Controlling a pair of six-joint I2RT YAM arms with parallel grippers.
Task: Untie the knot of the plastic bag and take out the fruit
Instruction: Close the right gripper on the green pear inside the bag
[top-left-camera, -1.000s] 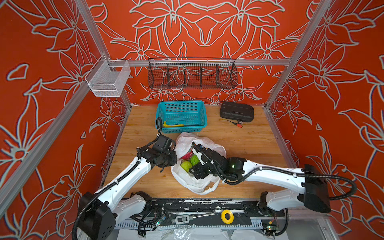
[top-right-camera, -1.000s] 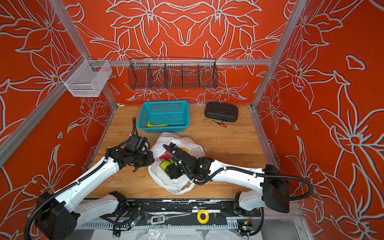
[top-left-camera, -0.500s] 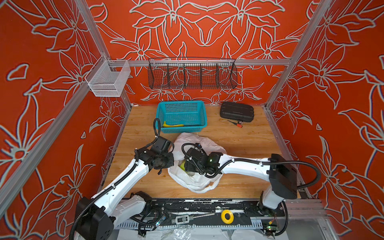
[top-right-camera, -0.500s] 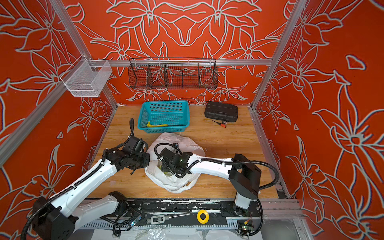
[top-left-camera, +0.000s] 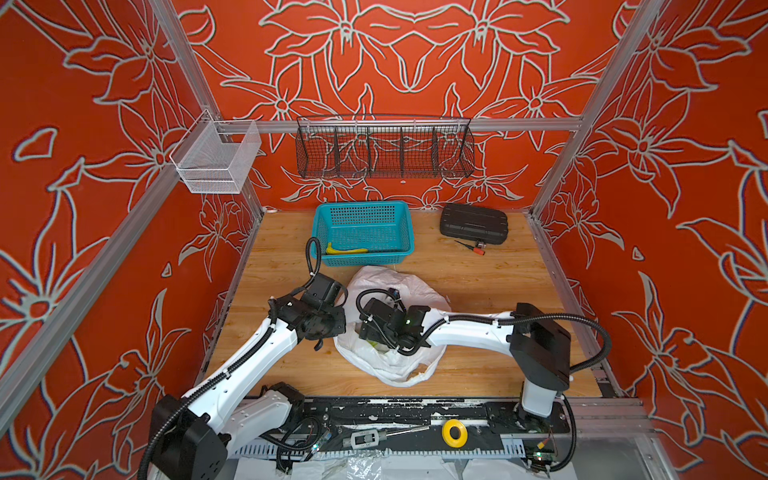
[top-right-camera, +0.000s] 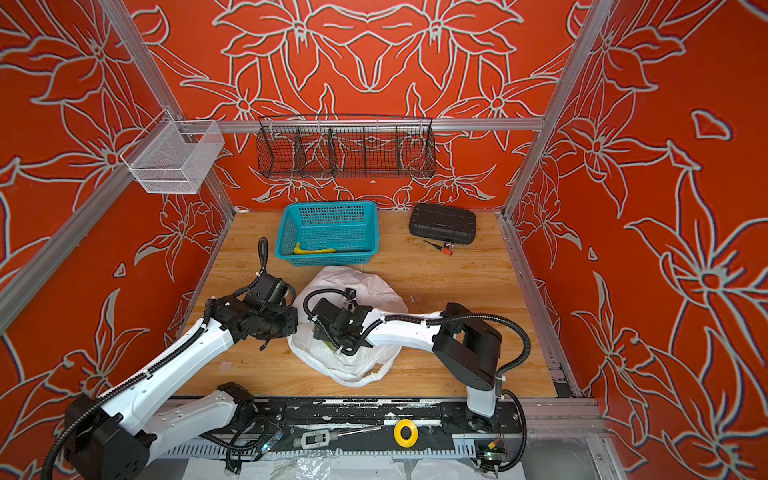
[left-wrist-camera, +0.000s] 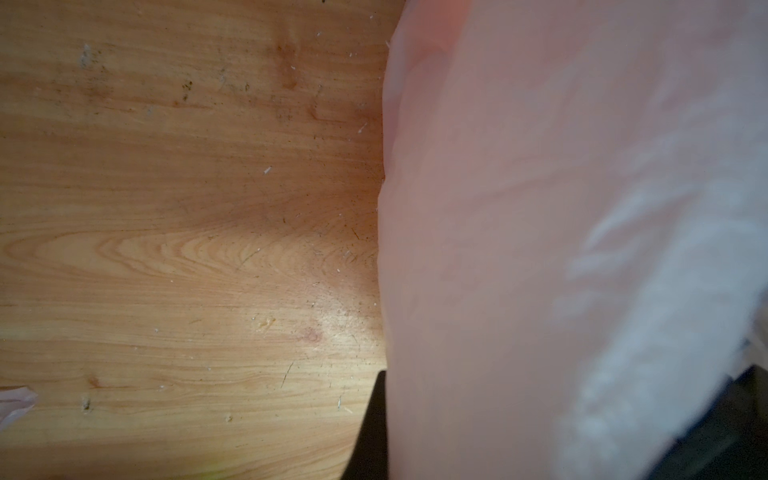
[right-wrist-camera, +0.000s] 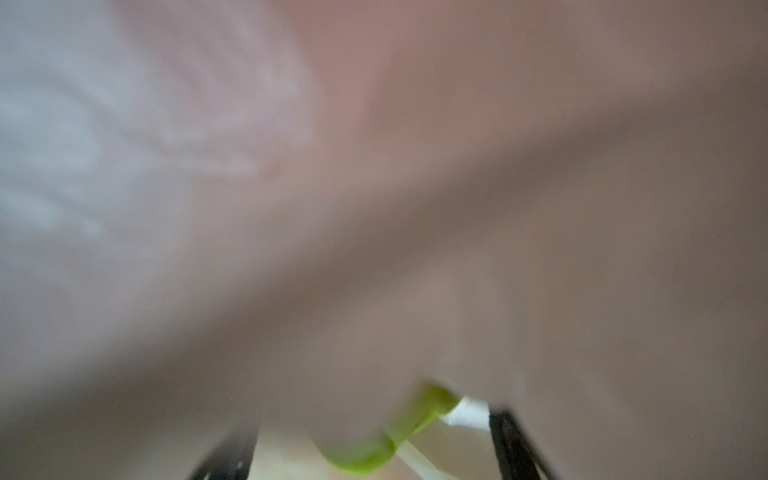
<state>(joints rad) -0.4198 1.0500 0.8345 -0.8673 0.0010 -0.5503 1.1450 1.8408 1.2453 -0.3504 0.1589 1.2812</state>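
Note:
The white plastic bag (top-left-camera: 399, 286) (top-right-camera: 357, 282) lies crumpled in the middle of the wooden table, its mouth facing up. My left gripper (top-left-camera: 341, 316) (top-right-camera: 294, 318) sits at the bag's left edge, shut on the film, which hangs across the left wrist view as the plastic bag (left-wrist-camera: 540, 249). My right gripper (top-left-camera: 370, 338) (top-right-camera: 328, 338) reaches down into the mouth. In the blurred right wrist view, the right gripper (right-wrist-camera: 370, 453) is open with a green fruit (right-wrist-camera: 374, 449) between its fingers, gaps on both sides. A bit of green fruit (top-left-camera: 376, 344) shows from above. The knot is hidden.
A teal basket (top-left-camera: 361, 204) with a yellow banana (top-left-camera: 347, 250) stands just behind the bag. A black case (top-left-camera: 473, 224) and a small red-tipped tool (top-left-camera: 476, 248) lie at the back right. A wire rack (top-left-camera: 384, 147) and white mesh bin (top-left-camera: 216, 162) hang on the walls.
My right gripper has moved left and deeper into the bag, its arm folding back at the elbow, and its jaws have widened. The left gripper has stayed at the bag's left edge.

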